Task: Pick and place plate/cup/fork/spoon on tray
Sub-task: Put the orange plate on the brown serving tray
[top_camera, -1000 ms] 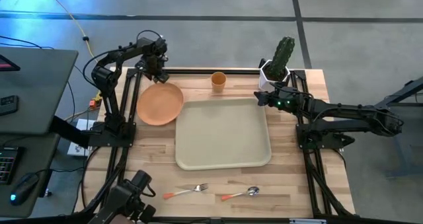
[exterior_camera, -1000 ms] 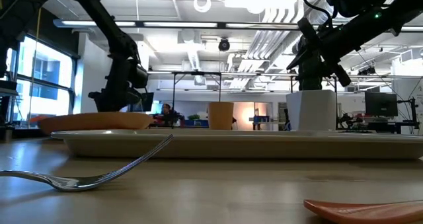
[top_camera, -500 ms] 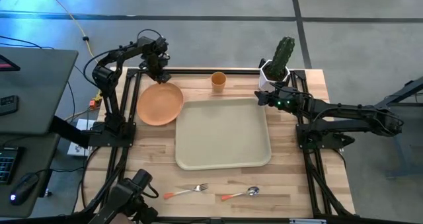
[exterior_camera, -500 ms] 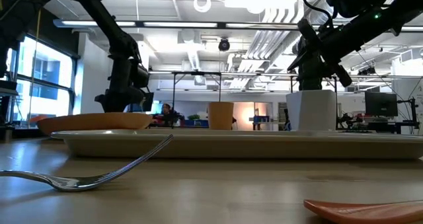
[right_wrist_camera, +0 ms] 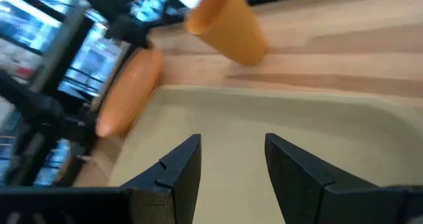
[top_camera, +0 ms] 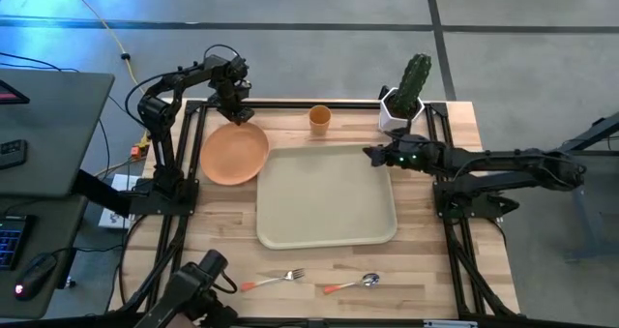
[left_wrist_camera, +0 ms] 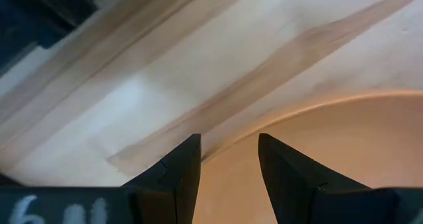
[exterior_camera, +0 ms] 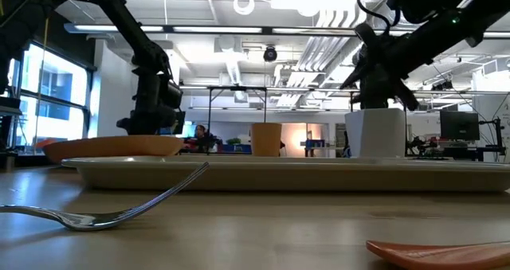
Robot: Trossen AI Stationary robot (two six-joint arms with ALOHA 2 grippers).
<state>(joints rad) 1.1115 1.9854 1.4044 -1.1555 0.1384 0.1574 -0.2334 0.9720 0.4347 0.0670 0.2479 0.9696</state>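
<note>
Near the front edge of the counter (top_camera: 445, 260), the fork (top_camera: 274, 279) and the spoon (top_camera: 351, 284) lie end to end, their long axes running left to right, orange-red handles toward the left, tines and bowl toward the right. Behind them the tray (top_camera: 327, 194) sits mid-counter with its long sides running left to right. Just left of the tray's far corner lies the plate (top_camera: 233, 153), flat, and the cup (top_camera: 320, 120) stands upright beyond the tray's far rim. Reaching in from the far left corner, the left arm bends down so that the left pincer (left_wrist_camera: 228, 161) stands spread over the plate's far rim. Stretched low from the right, the right pincer (right_wrist_camera: 231, 164) hangs spread above the tray's far right corner, pointing toward the cup.
</note>
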